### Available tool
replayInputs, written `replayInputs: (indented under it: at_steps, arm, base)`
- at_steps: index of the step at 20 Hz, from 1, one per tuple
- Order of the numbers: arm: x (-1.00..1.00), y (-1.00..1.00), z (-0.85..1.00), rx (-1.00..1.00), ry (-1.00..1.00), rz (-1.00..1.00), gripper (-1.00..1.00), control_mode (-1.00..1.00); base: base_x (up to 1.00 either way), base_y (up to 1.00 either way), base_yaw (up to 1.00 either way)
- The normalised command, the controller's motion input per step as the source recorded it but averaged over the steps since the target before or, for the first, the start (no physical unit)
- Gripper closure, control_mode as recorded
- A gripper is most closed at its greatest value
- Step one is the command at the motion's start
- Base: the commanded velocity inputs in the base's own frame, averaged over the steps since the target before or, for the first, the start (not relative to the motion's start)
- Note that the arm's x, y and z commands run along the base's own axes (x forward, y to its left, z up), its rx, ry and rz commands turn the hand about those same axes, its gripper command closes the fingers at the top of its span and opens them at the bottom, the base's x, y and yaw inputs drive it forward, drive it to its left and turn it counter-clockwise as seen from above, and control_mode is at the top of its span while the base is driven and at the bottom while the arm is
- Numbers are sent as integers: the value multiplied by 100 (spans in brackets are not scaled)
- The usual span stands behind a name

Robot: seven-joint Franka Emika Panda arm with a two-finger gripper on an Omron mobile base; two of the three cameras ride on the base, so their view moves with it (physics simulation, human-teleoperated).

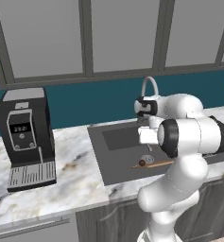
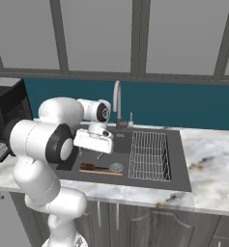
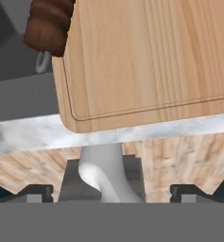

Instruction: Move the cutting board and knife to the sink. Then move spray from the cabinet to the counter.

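The light-brown cutting board [image 3: 146, 61] lies in the dark grey sink [image 1: 113, 160] near its front wall, and shows as a thin strip [image 2: 102, 172] [image 1: 156, 164] from the base. The knife, with its dark reddish-brown handle [image 3: 49, 26] [image 2: 87, 166] [image 1: 142, 162], rests at one end of the board. My gripper [image 3: 111, 191] [image 1: 150, 147] [image 2: 100, 155] hangs just above the board, open, with nothing between its fingertips [image 3: 35, 193]. The marble counter [image 1: 71, 179] [image 2: 212, 169] surrounds the sink. The spray is out of view.
A black coffee machine [image 1: 26, 137] stands on the counter left of the sink. The chrome faucet [image 2: 117, 103] rises behind the basin. A wire rack [image 2: 149, 155] fills the sink's right half. Wall cabinets run along the back wall.
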Motion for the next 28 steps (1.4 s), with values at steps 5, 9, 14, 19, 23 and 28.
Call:
replayInputs:
  at_steps: [5,9,14,19,23,28]
  arm:
    - [-35,3,61,-3,-3,0,-100,-100]
    - [-89,8,43,-1,-26,0,-100,-100]
    - [-100,0,72,0,-56,0,-100,-100]
    - [-90,0,97,-5,-70,0,-100,-100]
    - [-44,0,72,-10,-23,0,-100,-100]
    - [-26,0,5,-6,-10,0,-100,-100]
  base:
    - [0,0,0]
    - [0,0,0]
    - [0,0,0]
    - [0,0,0]
    - [0,0,0]
    - [0,0,0]
